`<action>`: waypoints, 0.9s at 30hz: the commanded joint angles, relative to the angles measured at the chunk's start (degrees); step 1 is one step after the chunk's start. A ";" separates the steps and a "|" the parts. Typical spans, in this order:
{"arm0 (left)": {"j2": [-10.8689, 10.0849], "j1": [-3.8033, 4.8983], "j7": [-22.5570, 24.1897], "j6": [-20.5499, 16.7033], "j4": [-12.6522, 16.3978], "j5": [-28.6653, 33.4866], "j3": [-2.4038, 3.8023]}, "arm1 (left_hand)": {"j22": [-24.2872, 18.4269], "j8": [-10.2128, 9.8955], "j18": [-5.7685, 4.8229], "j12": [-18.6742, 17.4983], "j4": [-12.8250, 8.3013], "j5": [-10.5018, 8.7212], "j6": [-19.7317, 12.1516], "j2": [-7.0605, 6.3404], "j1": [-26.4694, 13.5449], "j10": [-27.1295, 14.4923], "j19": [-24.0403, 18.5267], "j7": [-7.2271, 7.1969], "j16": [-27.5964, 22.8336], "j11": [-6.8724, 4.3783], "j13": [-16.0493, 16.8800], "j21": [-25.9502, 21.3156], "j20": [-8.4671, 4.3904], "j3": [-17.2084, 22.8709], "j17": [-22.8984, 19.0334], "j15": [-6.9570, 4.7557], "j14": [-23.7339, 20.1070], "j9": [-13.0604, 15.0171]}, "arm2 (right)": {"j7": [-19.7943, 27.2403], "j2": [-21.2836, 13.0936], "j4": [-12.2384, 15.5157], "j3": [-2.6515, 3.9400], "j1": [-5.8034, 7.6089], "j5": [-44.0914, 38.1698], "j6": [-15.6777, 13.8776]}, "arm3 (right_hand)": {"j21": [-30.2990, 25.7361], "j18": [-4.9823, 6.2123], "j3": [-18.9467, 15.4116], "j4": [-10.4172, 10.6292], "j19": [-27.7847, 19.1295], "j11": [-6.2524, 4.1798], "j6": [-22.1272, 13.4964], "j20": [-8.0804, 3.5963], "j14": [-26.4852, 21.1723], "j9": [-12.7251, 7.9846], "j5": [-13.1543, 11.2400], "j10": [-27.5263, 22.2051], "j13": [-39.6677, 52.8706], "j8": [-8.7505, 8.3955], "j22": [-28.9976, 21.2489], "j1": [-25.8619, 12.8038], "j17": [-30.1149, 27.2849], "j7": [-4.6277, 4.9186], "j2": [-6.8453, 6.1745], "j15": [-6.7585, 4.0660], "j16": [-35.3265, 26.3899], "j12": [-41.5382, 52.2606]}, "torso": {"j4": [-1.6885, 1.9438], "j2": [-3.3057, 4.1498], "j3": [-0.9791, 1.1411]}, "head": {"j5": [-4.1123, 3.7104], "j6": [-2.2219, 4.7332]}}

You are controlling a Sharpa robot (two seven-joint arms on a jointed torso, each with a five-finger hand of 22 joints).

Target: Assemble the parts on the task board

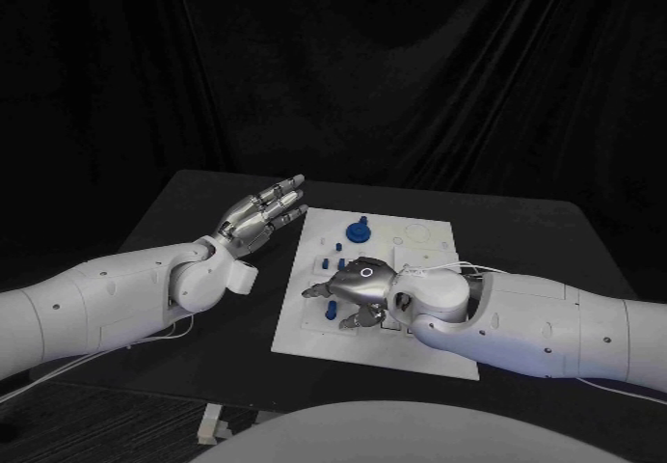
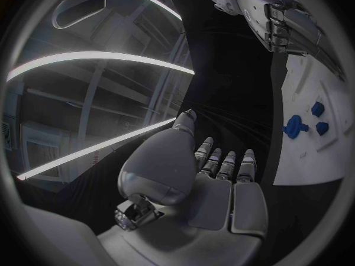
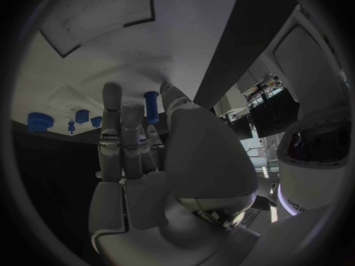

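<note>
right hand [image 3: 141,153] part open above blue peg [image 3: 151,107], head view shows it

Near part of task board [image 1: 417,352] covered by right robot hand [image 1: 355,289] and its arm, no contact with blue cylinder [image 3: 151,107] seen between fingers, small blue parts [image 1: 331,262] too tiny to tell apart.

Right hand [image 1: 359,289] and forearm cover the task board [image 1: 417,352] near half; blue parts [image 1: 358,231] stand at its far-left; left hand [image 1: 264,212] hovers beside the left edge.
</note>
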 commanded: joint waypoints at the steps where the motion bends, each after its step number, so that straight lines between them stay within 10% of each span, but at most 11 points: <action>1: 0.10 -0.11 0.60 0.77 -0.02 -0.01 0.06 | 0.07 0.11 0.31 -0.18 -0.01 0.26 0.12 0.03 0.59 -0.25 0.03 0.25 -0.37 -0.04 -0.06 -0.24 0.30 0.35 -0.05 0.29 -0.03 0.11 | 1.11 -0.60 0.21 0.02 -0.04 -0.08 -5.86 | -0.22 0.14 -1.02 3.00 -0.18 -0.03 -0.84 0.05 -0.43 -0.05 -0.73 -0.85 0.07 -0.17 1.59 1.20 0.03 -0.40 -1.15 0.15 0.30 0.95 | 0.02 -0.01 0.01 | -0.19 -0.01; 12: -0.12 -0.22 0.41 0.88 -0.05 -0.01 0.06 | 0.07 0.17 0.30 -0.12 -0.08 0.32 0.28 0.07 0.68 -0.25 0.03 0.41 -0.37 0.08 -0.05 -0.24 0.37 0.41 -0.05 0.37 -0.03 0.13 | 5.10 -7.92 5.73 0.03 3.39 3.31 -19.31 | 1.68 -0.03 -1.02 3.63 0.46 -0.43 2.65 -0.10 0.11 0.37 -1.01 -1.00 0.12 0.54 1.99 1.25 1.01 0.00 -0.50 -0.12 1.63 2.24 | -0.02 -0.01 0.01 | -0.76 -0.01; 15: -0.25 -0.23 0.43 0.83 -0.01 -0.01 0.06 | 0.08 0.19 0.30 -0.06 -0.12 0.37 0.32 0.08 0.71 -0.24 0.03 0.45 -0.37 0.11 -0.04 -0.24 0.39 0.43 -0.05 0.39 -0.03 0.14 | 5.18 -11.88 8.76 0.03 6.10 7.50 -20.75 | 3.38 -0.23 -0.14 3.02 1.16 -0.71 11.05 -0.37 0.72 1.30 0.39 1.27 0.40 2.28 2.31 1.65 1.97 2.29 1.49 -0.29 2.93 4.89 | -0.05 -0.03 0.00 | -0.95 -0.01; 19: -0.28 -0.25 0.55 0.73 -0.01 -0.01 0.06 | 0.08 0.19 0.30 -0.06 -0.12 0.37 0.32 0.08 0.71 -0.24 0.03 0.45 -0.37 0.11 -0.04 -0.24 0.39 0.43 -0.05 0.39 -0.03 0.14 | 4.07 -17.01 12.13 0.02 9.50 14.21 -18.50 | 4.37 -0.47 0.64 1.51 1.52 -1.96 18.88 -0.26 0.97 2.22 2.25 8.72 1.99 4.14 2.49 2.51 2.41 5.57 3.33 0.02 3.64 10.38 | -0.01 -0.08 -0.02 | -1.50 -0.01; 22: -0.17 -0.25 0.60 0.66 -0.08 -0.01 0.06 | 0.10 0.24 0.29 0.04 -0.20 0.46 0.45 0.03 0.78 -0.23 0.04 0.51 -0.37 0.18 -0.02 -0.23 0.44 0.43 -0.05 0.42 -0.03 0.16 | 2.09 -20.42 13.87 0.02 11.19 19.88 -14.65 | 4.90 -0.38 1.10 0.57 1.65 -2.81 20.79 -0.38 1.07 2.45 3.42 13.20 3.38 4.70 2.57 3.00 2.65 6.33 3.84 -0.32 4.04 14.12 | -0.04 -0.02 -0.02 | -1.91 -0.01; 24: -0.06 -0.25 0.62 0.61 -0.14 -0.01 0.06 | 0.10 0.24 0.29 0.04 -0.20 0.46 0.45 0.03 0.78 -0.23 0.04 0.51 -0.37 0.18 -0.02 -0.23 0.44 0.43 -0.05 0.42 -0.03 0.16 | -0.08 -22.54 14.53 0.02 11.93 23.32 -11.33 | 4.82 -0.08 0.60 -0.62 1.58 -5.85 23.96 -2.04 0.99 3.06 3.34 19.12 9.20 6.08 2.48 2.77 2.33 6.66 3.63 -2.40 3.76 24.02 | -0.11 0.00 -0.01 | -2.10 -0.01; 27: 0.07 -0.26 0.64 0.63 -0.19 -0.01 0.06 | 0.10 0.24 0.29 0.04 -0.20 0.46 0.45 0.03 0.78 -0.23 0.04 0.51 -0.37 0.18 -0.02 -0.23 0.44 0.43 -0.05 0.42 -0.03 0.16 | -4.81 -24.77 14.59 0.01 12.46 26.25 -5.39 | 9.79 -0.97 -1.45 0.31 2.82 -7.06 27.27 -3.19 3.70 4.11 1.74 25.06 50.10 7.38 3.34 -2.04 9.28 5.58 4.45 -3.54 10.57 63.57 | -0.10 0.03 -0.02 | -2.25 -0.01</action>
